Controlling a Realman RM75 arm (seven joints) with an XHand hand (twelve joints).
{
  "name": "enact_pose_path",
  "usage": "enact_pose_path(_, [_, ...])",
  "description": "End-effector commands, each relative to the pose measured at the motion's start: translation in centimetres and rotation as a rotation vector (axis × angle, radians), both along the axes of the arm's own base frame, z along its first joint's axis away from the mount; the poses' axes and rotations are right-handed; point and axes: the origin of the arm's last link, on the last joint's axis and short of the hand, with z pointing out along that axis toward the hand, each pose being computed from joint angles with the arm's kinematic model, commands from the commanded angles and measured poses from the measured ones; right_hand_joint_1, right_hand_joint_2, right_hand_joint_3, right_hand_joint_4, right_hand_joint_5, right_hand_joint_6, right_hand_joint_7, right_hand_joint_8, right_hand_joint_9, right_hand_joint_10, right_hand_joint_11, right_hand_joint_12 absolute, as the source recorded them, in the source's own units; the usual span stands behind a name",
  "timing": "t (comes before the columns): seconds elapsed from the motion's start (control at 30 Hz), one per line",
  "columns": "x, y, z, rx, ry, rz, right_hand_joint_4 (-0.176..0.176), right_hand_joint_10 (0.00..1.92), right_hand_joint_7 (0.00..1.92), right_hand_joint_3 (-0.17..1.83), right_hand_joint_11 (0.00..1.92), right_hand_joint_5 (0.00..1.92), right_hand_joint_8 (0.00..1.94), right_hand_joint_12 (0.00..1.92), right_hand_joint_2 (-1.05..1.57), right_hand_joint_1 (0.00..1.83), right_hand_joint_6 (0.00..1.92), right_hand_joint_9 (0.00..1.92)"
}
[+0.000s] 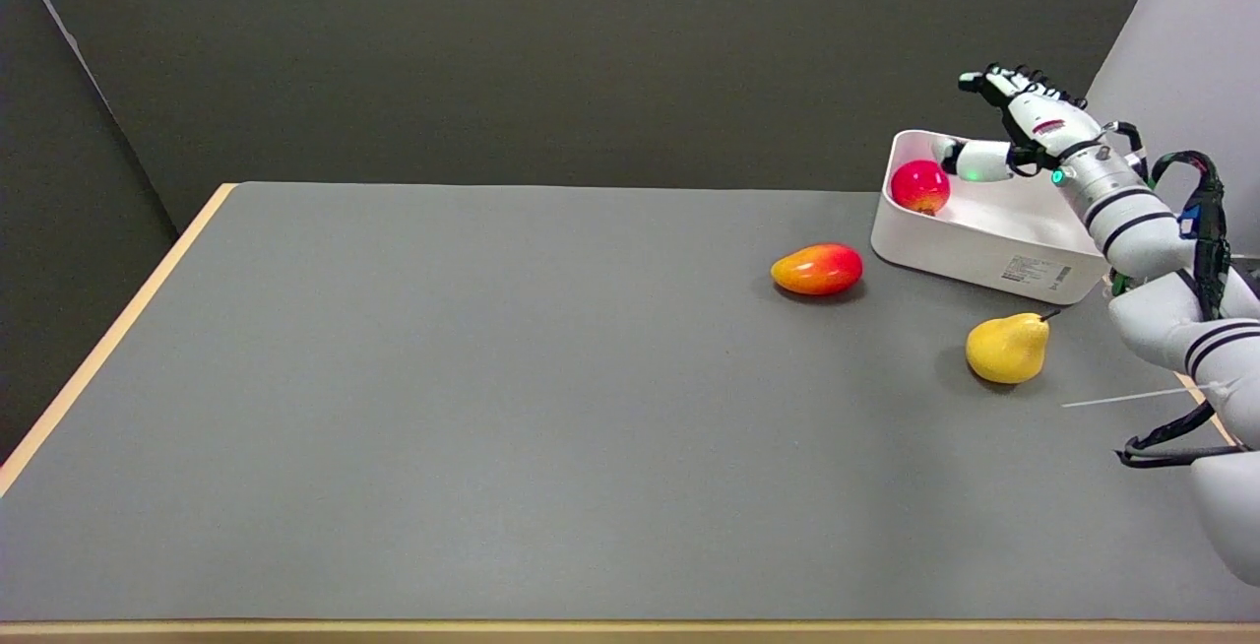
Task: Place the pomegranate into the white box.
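Grey table (492, 408), light wood edging. On it, far right: white box (970, 248); mango (817, 269) just left of the box; pear (1006, 349) nearer the front. Thin white line (1122, 398) right of the pear, possibly a cable tie.

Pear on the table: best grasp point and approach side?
Grip the pear around its wide yellow belly, coming from above. It lies on its side, stem toward the white box, with open table around it; the narrow neck and thin stem likely give poorer purchase.
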Motion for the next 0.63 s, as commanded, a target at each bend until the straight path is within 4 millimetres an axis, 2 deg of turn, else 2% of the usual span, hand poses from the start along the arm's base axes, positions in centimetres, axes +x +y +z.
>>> enact_pose_path(0.03, [5.6,1.7,-7.6,0.358,-0.106,0.403,0.108,0.13,0.01,0.86,0.0,0.12,0.19,0.56,0.66,0.31,0.35,0.0])
enact_pose_path(0.13, [6.4,2.3,-10.5,0.457,-0.092,0.432,0.104,0.2,0.04,0.95,0.0,0.1,0.18,0.66,0.6,0.26,0.42,0.0])
enact_pose_path(0.23, [7.0,2.9,-13.0,0.534,-0.11,0.461,0.099,0.21,0.07,0.95,0.0,0.11,0.21,0.69,0.59,0.24,0.43,0.01])
enact_pose_path(0.3, [7.7,3.4,-15.6,0.613,-0.141,0.495,0.097,0.23,0.08,0.96,0.0,0.13,0.23,0.7,0.6,0.23,0.44,0.02])
enact_pose_path(0.43, [8.4,4.1,-19.7,0.742,-0.213,0.535,0.095,0.47,0.19,0.84,0.0,0.19,0.25,0.86,0.68,0.2,0.4,0.02])
enact_pose_path(0.53, [8.3,4.7,-22.5,0.822,-0.26,0.539,0.097,0.57,0.25,0.98,0.0,0.2,0.33,1.01,0.63,0.15,0.47,0.08])
enact_pose_path(0.63, [7.9,5.0,-24.5,0.874,-0.318,0.538,0.098,0.61,0.3,0.94,0.01,0.23,0.35,1.09,0.66,0.14,0.48,0.14])
